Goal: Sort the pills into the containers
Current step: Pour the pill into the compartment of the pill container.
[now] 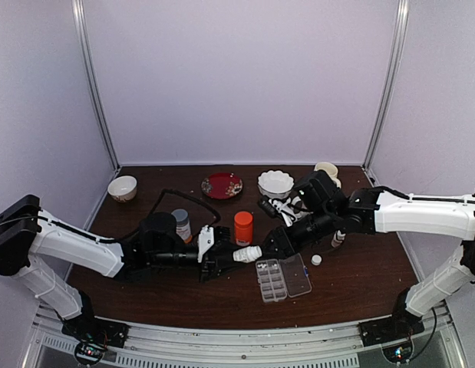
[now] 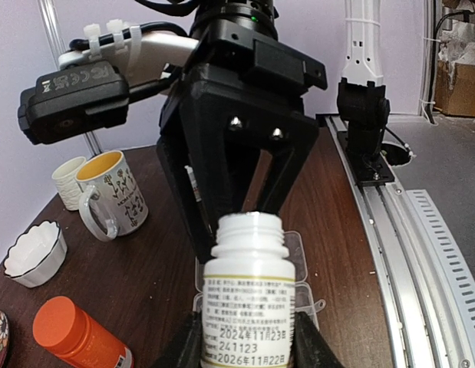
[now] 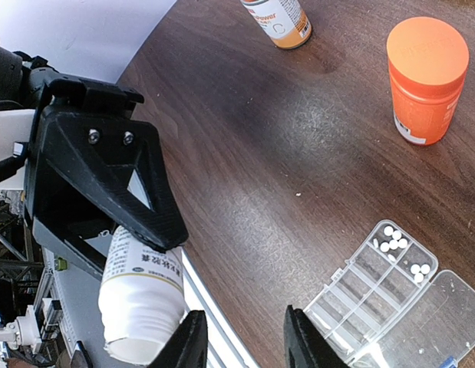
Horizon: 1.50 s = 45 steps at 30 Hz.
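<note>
- The pill box lies flat on the brown surface, with its clear lid swung open and resting beside it on the right.
- The pills sit as small white clusters in two compartments, one in each row, at the end of the pill box nearest the orange bottle. The other compartments look bare from the right wrist view.
- The left gripper is just beyond the pill box's far left corner, and its jaws pinch a white bottle by the body.
- The white bottle has no cap. It is held roughly on its side, with its open mouth pointing toward the right gripper.
- The right gripper hangs just behind the pill box, facing the bottle's mouth. Its jaws are spread with nothing between them, and the bottle lies off to one side of them.
- The orange bottle stands upright behind the pill box, a little to its left.
- A grey-capped bottle stands further left of the pill box, well apart from it.
- A small white cap lies just right of the pill box's lid.
- Far behind the pill box, along the back edge of the surface, are a red plate, a white scalloped bowl, a mug and a small bowl.
</note>
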{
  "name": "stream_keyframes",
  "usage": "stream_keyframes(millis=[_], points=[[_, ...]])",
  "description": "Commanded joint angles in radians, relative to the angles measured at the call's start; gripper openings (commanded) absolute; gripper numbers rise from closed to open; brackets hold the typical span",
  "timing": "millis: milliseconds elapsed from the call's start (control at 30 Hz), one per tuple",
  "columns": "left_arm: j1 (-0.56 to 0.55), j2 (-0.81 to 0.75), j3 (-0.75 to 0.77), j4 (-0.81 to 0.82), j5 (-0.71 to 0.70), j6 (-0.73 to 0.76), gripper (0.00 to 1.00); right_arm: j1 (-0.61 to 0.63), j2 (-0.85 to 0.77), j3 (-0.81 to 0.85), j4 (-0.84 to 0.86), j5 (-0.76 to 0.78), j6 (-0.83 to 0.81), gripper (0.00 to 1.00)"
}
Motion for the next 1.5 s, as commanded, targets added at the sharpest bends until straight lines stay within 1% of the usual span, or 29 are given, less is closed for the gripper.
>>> stream_keyframes(millis=[0, 700, 867, 1000, 1233, 1333, 1467], points=[[-0.004, 0.016, 0.034, -0.05, -0.049, 0.011, 0.08, 0.026, -0.01, 0.054, 0.077, -0.071, -0.017, 0.36], [-0.015, 0.039, 0.051, -0.085, -0.058, 0.018, 0.08, 0.025, -0.018, 0.051, 0.07, -0.07, -0.027, 0.37], [-0.018, 0.038, 0.064, -0.114, -0.069, 0.017, 0.08, 0.023, -0.02, 0.047, 0.034, -0.018, -0.04, 0.39], [-0.021, 0.032, 0.083, -0.161, -0.11, 0.001, 0.08, -0.016, -0.013, 0.019, -0.019, 0.04, -0.056, 0.41], [-0.026, 0.039, 0.128, -0.257, -0.163, -0.01, 0.07, -0.116, -0.076, -0.086, -0.007, 0.094, -0.07, 0.42], [-0.032, 0.062, 0.145, -0.291, -0.177, -0.006, 0.07, -0.134, -0.089, -0.096, -0.026, 0.134, -0.082, 0.42], [-0.048, 0.097, 0.16, -0.295, -0.191, -0.002, 0.07, -0.137, -0.092, -0.118, -0.007, 0.145, -0.077, 0.42]])
